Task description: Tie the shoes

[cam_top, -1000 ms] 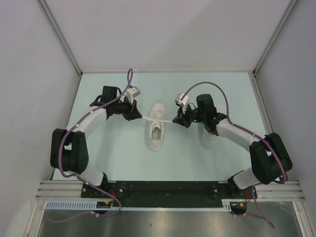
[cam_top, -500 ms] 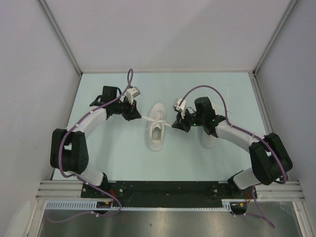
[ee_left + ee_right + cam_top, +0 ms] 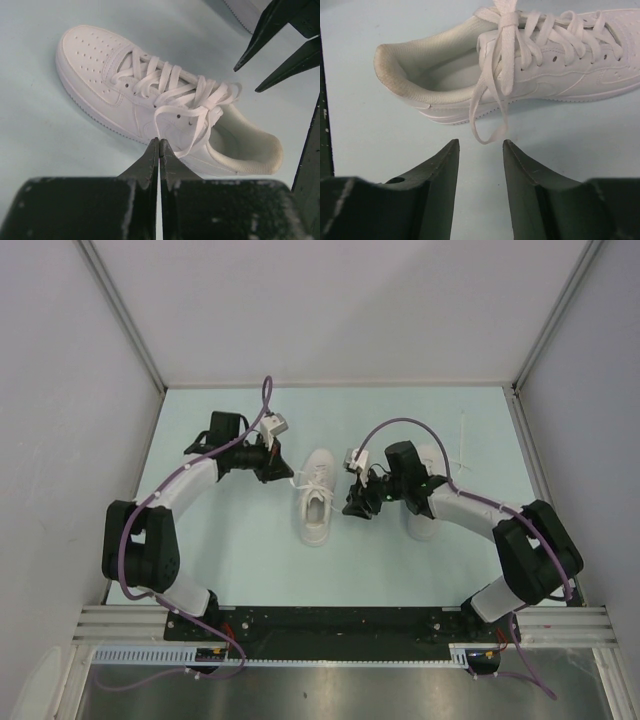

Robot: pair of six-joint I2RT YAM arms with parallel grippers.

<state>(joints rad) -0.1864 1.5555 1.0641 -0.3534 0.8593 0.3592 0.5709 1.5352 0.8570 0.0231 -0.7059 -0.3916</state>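
Observation:
One white sneaker [image 3: 317, 500] lies mid-table, toe pointing away; it also shows in the left wrist view [image 3: 125, 85] and the right wrist view [image 3: 560, 75]. Its laces are knotted at the top with a loop on each side. My left gripper [image 3: 286, 473] sits at the shoe's left side, and its jaws [image 3: 159, 142] are shut on the left lace loop [image 3: 192, 140]. My right gripper [image 3: 353, 503] is open [image 3: 480, 145] beside the heel, with the right lace loop [image 3: 487, 132] hanging loose just ahead of its fingertips. The second sneaker [image 3: 420, 522] lies mostly hidden under my right arm.
Grey enclosure walls stand close on the left, back and right of the pale blue table [image 3: 230, 560]. A thin white strand [image 3: 462, 445] lies at the back right. My right gripper's black fingers [image 3: 280, 40] show at the left wrist view's upper right.
My right gripper has moved nearer, down beside the shoe's heel, and the lace that stretched to it now hangs slack. My left gripper has shifted slightly.

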